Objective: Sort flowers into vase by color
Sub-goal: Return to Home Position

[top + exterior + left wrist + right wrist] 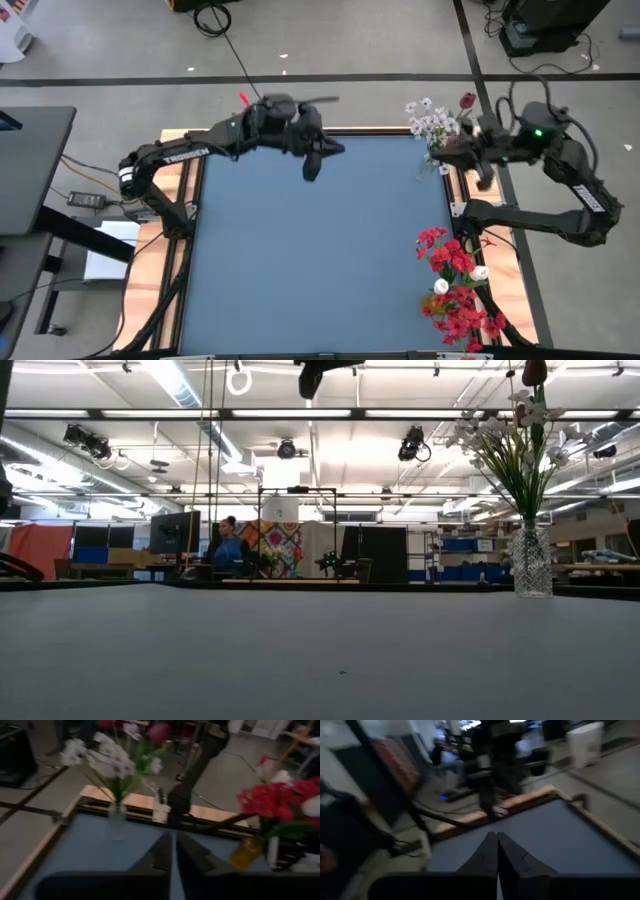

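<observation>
White flowers (432, 122) with two dark red buds (467, 100) stand by their stems in a clear glass vase (532, 560) at the table's far right corner. Red flowers (455, 285) with white buds among them stand in an amber vase (246, 852) at the near right edge. My left gripper (311, 165) hangs shut and holding nothing, high over the far middle of the table; its fingers (165, 851) meet. My right gripper (484, 176) is shut and holding nothing, beside the table's right edge, just right of the white flowers.
The blue table top (310, 260) has a wooden rim (170, 250). Cables and dark equipment lie on the floor beyond the far edge. A person (228, 545) sits far off in the room behind the table.
</observation>
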Robot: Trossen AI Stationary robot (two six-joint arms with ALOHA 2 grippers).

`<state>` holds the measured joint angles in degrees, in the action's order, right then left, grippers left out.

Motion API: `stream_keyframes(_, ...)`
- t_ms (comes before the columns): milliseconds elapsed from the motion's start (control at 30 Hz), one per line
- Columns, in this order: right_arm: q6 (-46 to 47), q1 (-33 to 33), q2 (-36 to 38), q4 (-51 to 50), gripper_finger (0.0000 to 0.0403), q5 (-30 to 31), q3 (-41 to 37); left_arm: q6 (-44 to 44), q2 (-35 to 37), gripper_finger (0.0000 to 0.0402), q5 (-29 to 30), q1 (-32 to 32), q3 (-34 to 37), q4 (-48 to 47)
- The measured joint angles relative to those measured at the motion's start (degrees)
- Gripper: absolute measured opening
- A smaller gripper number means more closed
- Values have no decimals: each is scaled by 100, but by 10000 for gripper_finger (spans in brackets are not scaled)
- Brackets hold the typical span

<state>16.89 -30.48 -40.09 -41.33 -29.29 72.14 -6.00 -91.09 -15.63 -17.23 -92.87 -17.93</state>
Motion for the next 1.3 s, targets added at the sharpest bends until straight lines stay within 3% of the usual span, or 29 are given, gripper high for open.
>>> stream_keyframes(67, -192, 135, 287, -372, 5, 376, -2, -137, 140, 10, 20, 170, 409, 370)
stream_keyframes(233, -67, 362, 1278, -877, 3, 1248, -285, -901, 753, 9, 285, 443, 1979, 2064)
stream_keyframes(367, 201, 374, 1824, -194, 2, 1215, -1115, -1486, 1294, 5, 635, 481, 3234, 3334)
stream_keyframes(500, 541, 393, 1789, 1384, 2, 636, -2238, -1559, 1678, 4, 877, 490, 3961, 4003)
stream_keyframes(600, 839, 594, 1542, 2434, 2, 424, -2833, -1256, 1710, 4, 893, 605, 4152, 4027)
stream_keyframes(667, 879, 903, 1453, 2671, 1, 649, -3010, -1040, 1699, 4, 1003, 750, 4200, 3975)
stream_keyframes(833, 635, 2169, 1280, 2737, 0, 1692, -3067, -416, 1645, 3, 1948, 1196, 4194, 4085)
stream_keyframes(1100, -96, 4400, 1159, 2426, 0, 3986, -3069, -364, 1531, 3, 2029, 1228, 4191, 3996)
stream_keyframes(1200, -333, 4955, 1437, 1991, 0, 4568, -3071, -152, 1538, 2, 2029, 1258, 4191, 4087)
stream_keyframes(1300, -790, 5222, 1953, 1732, 0, 4724, -3071, 87, 1734, 2, 2011, 1222, 4192, 4037)
